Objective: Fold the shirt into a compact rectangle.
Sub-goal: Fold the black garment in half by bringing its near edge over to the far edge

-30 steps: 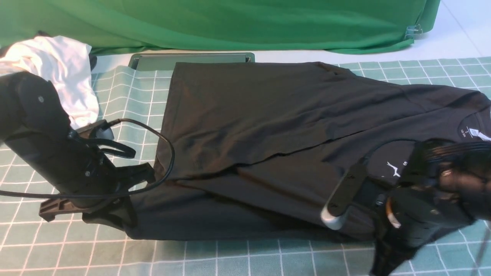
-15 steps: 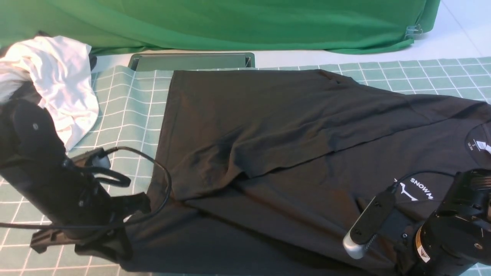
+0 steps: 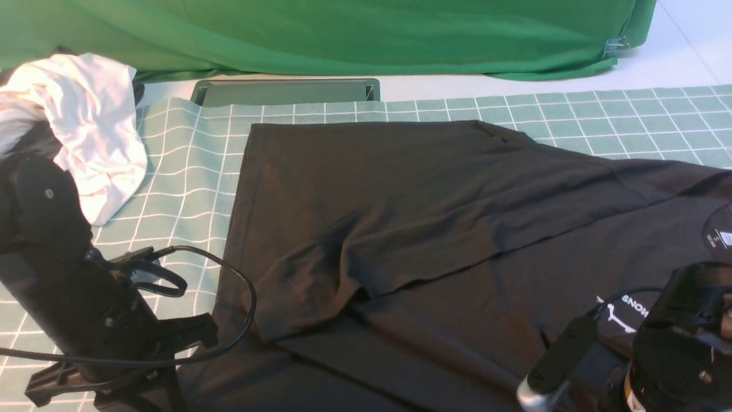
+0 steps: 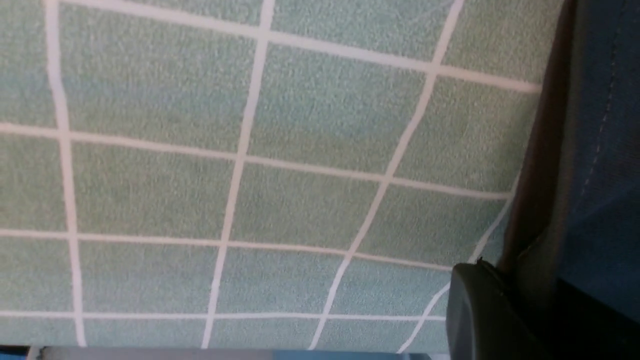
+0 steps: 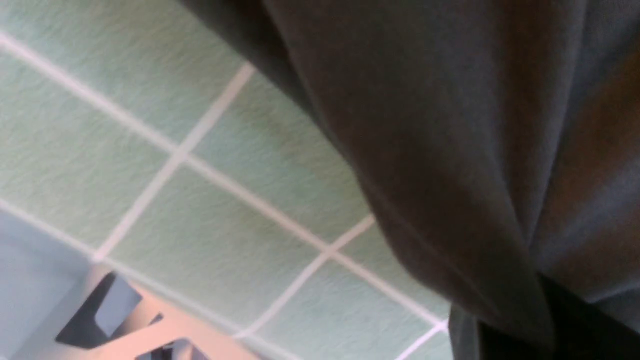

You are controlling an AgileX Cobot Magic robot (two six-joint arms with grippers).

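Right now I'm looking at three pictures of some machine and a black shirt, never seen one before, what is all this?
It is a robot with two black arms, each ending in a pincer. The wide picture looks forward from between the arms; the other two come from cameras on its wrists. On the green checked mat lies a large black cotton T-shirt with a small white print, partly folded over itself. A crumpled white garment sits at the far left, a bright green cloth hangs behind. The left pincer is shut on the T-shirt's near left corner; the right pincer grips bunched fabric at its near right edge.
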